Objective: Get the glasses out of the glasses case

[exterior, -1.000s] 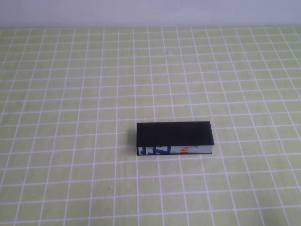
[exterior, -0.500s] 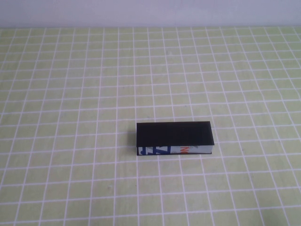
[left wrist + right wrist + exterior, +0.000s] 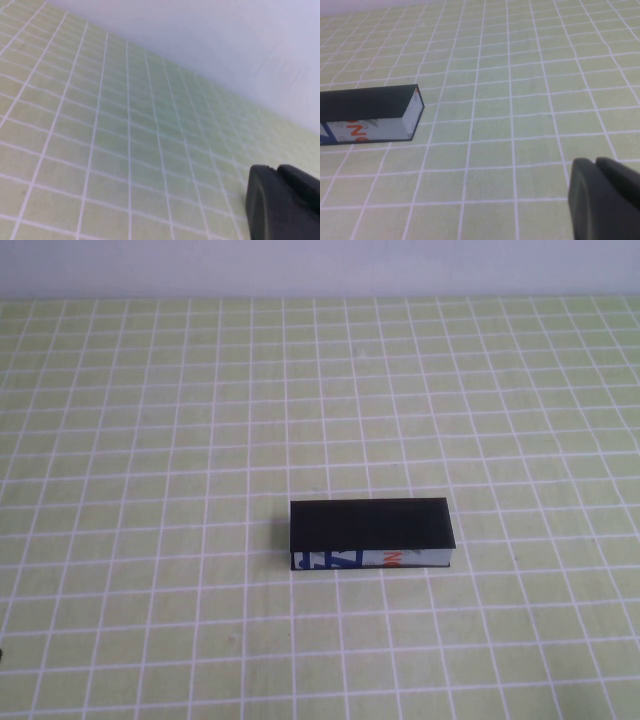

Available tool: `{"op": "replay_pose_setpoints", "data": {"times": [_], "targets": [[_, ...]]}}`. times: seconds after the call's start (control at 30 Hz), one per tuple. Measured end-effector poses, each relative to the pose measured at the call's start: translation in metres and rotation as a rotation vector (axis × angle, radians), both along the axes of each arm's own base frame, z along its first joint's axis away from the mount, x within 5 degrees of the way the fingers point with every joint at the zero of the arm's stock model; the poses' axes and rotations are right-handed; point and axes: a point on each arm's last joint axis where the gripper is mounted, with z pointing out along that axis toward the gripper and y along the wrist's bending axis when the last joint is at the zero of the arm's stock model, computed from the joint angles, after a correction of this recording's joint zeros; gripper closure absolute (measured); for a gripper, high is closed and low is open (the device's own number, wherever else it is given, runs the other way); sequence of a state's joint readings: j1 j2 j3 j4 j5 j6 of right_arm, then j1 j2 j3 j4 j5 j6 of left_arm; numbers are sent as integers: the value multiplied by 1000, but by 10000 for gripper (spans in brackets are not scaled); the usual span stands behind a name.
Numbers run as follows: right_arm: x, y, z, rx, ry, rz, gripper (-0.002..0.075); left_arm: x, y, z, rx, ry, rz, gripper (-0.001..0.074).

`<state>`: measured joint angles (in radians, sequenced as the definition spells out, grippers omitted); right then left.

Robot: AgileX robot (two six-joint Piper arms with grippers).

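The glasses case (image 3: 370,532) is a black rectangular box that lies shut, lid flat, a little right of the table's middle. Its printed blue, white and orange long side faces me. The glasses are hidden. In the right wrist view one end of the case (image 3: 367,115) shows, and my right gripper (image 3: 594,162) hangs shut and empty well apart from that end. My left gripper (image 3: 275,170) is shut and empty over bare mat, with a sliver of the case in its view. Neither gripper shows clearly in the high view.
A green mat with a white grid (image 3: 150,440) covers the table. A pale wall (image 3: 320,265) runs along its far edge. Bare mat surrounds the case on all sides.
The case has not moved. A tiny dark speck has appeared at the lower left edge of the high view.
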<state>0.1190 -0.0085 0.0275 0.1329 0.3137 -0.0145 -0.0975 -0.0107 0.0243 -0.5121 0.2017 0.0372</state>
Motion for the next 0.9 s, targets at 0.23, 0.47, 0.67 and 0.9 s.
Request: {"op": "replay_pose_setpoints", "data": {"times": [0.23,0.47,0.67,0.9], "targets": [[0,0,0,0,0,0,743,0,-1,4,-200,-5,5,739],[0,0,0,0,0,0,743,12,-17,32,-129,282,-147,739],[0,0,0,0,0,0,743,56,-28,76,87,491,-292,739],[0,0,0,0,0,0,743,136,-44,96,226,560,-476,739]]}}
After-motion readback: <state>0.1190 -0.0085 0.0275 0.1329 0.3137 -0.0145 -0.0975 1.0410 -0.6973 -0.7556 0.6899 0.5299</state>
